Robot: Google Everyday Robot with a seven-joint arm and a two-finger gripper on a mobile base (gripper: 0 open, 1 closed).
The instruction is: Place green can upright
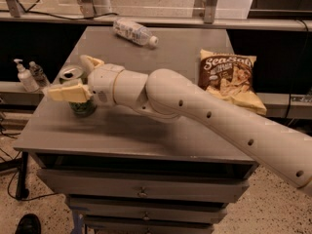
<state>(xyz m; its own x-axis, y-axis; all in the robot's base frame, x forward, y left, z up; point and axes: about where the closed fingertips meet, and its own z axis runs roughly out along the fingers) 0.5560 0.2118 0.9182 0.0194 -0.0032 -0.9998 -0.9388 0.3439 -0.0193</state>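
Observation:
The green can stands upright near the left edge of the grey table. Its silver top shows between the fingers and its green label shows below them. My gripper reaches in from the right and is open around the green can. One cream finger lies across the can's front and the other finger is behind it. The can's base is at the tabletop; I cannot tell whether it touches.
A clear plastic bottle with a white cap lies on its side at the table's back. A chips bag lies at the right. Two small bottles stand on a ledge left of the table. Drawers sit under the tabletop.

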